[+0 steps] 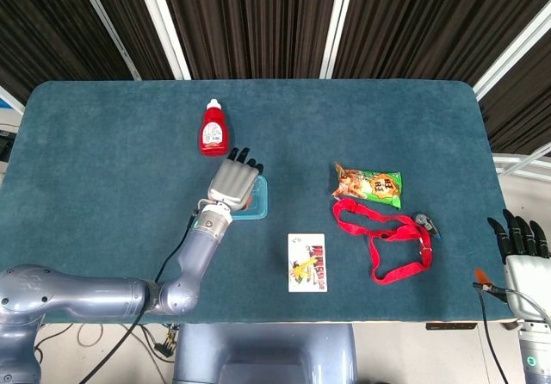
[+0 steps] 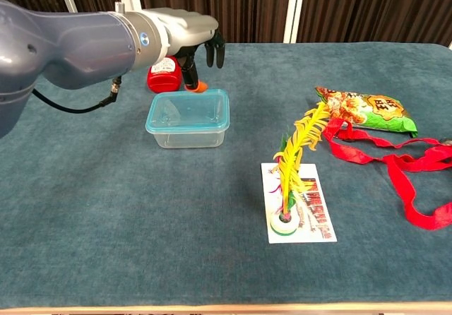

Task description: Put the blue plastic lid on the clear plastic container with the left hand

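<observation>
The teal-carpeted surface [image 1: 103,151] carries a red ketchup bottle [image 1: 213,128], a clear container [image 2: 187,119] with its blue lid [image 2: 189,107] on, a snack packet [image 1: 368,183], a red strap [image 1: 383,239], and a card [image 2: 299,212] under a feather shuttlecock [image 2: 295,167].
</observation>
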You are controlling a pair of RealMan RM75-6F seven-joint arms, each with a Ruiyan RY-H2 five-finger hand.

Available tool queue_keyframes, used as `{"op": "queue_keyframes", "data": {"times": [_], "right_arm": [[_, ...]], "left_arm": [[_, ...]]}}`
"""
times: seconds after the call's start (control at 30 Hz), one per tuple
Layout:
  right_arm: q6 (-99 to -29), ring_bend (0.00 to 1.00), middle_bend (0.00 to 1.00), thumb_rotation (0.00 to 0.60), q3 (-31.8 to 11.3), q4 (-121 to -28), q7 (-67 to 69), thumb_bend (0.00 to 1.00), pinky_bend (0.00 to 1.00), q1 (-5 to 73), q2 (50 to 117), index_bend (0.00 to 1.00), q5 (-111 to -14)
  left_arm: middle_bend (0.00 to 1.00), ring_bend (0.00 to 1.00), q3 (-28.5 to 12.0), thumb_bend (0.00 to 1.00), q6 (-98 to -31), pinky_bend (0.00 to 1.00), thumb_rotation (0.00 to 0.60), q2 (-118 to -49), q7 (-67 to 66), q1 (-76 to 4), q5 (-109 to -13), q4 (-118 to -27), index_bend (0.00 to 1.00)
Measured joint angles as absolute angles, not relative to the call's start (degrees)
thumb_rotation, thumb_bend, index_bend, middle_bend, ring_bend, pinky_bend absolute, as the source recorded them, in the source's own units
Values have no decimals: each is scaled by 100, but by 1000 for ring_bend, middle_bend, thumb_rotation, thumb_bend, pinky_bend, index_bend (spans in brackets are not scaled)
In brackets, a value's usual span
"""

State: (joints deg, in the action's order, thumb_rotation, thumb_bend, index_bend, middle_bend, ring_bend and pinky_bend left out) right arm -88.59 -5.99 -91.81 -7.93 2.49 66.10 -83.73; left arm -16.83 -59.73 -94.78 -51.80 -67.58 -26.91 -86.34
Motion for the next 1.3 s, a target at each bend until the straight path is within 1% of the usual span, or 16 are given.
{"op": "queue_keyframes", "data": {"times": [0.2,0.3,0.47,0.53,0.6,0.8,1.3], "right_arm": [[-8861,33,0,600,-602,-9195,-795,269,0,242,6614,138,-8356],[-8858,34,0,600,-599,-9196,-796,268,0,240,6612,137,-8354],[-8846,33,0,600,-605,-9212,-786,268,0,237,6608,137,-8327],[-8839,33,0,600,-603,-9218,-784,268,0,238,6604,137,-8326],[-8838,33,0,600,-602,-9216,-783,268,0,237,6603,138,-8326],[-8836,33,0,600,-603,-9222,-783,269,0,236,6604,137,-8321],[-8833,34,0,600,-606,-9229,-790,269,0,232,6600,137,-8307]], "left_arm": [[365,93,-1589,367,-5355,129,600,-9420,-4136,-6547,-3513,-8153,435],[378,93,-1528,368,-5135,129,600,-9457,-3800,-6484,-3775,-7877,439],[387,94,-1449,368,-4988,129,600,-9612,-3487,-6443,-4128,-7483,456],[396,97,-1419,387,-4958,129,600,-9699,-3359,-6430,-4276,-7305,464],[405,100,-1380,434,-4919,129,600,-9778,-3218,-6412,-4417,-7163,469],[416,100,-1349,446,-4768,128,600,-9840,-3039,-6383,-4501,-7019,475],[427,100,-1375,461,-4736,126,600,-9994,-2904,-6378,-4620,-6810,485]]}}
